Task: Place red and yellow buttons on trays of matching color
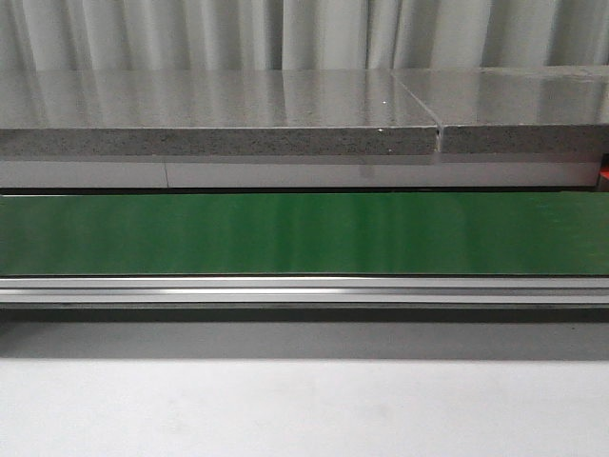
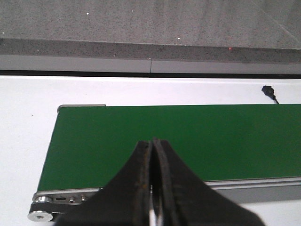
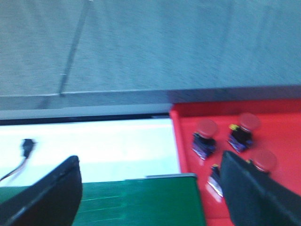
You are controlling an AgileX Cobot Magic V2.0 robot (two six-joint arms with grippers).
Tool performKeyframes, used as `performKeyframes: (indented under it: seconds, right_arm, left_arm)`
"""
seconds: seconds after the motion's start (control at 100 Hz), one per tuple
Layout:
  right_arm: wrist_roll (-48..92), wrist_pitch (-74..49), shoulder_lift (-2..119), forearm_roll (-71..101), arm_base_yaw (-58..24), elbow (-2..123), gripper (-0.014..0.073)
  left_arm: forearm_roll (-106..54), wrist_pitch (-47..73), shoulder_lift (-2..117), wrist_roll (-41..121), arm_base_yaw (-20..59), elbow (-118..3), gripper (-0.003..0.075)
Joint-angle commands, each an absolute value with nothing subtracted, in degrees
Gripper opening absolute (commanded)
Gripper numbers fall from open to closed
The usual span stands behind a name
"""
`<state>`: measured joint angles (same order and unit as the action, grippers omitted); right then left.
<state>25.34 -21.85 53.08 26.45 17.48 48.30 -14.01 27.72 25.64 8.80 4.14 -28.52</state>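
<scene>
Resting in the red tray (image 3: 282, 127), red buttons (image 3: 206, 128) with dark bases, left pincer (image 2: 153, 146) pressed together, right pincer (image 3: 150, 188) spread.

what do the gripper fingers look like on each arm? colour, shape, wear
Left gripper: two black fingers that widen toward the base and taper to a narrow tip, with brownish scuffing along their inner edges. Right gripper: two dark, nearly black fingers with rounded tips; the picture is blurred, so no wear or markings can be made out. No arm links, sleeves or arm cables show in any view.
</scene>
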Motion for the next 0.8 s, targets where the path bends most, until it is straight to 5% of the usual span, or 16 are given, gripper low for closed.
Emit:
performKeyframes:
  seconds: [0.0,0.49,0.79]
  right_arm:
    - [27.32,-20.50,48.80,27.41,14.84,49.03,0.0592]
    - [30.11,-33.91,25.04,27.66,12.62,36.82,0.0561]
    - [30.05,-34.61,19.33,27.66,12.62,33.72,0.0007]
  left_arm:
    - [-14.92,23.51,25.79,8.82,4.51,-30.11,-0.0019]
    - [-14.92,23.51,25.79,8.82,4.51,-30.11,-0.0019]
    - [-14.92,23.51,25.79,8.82,4.51,-30.11,-0.0019]
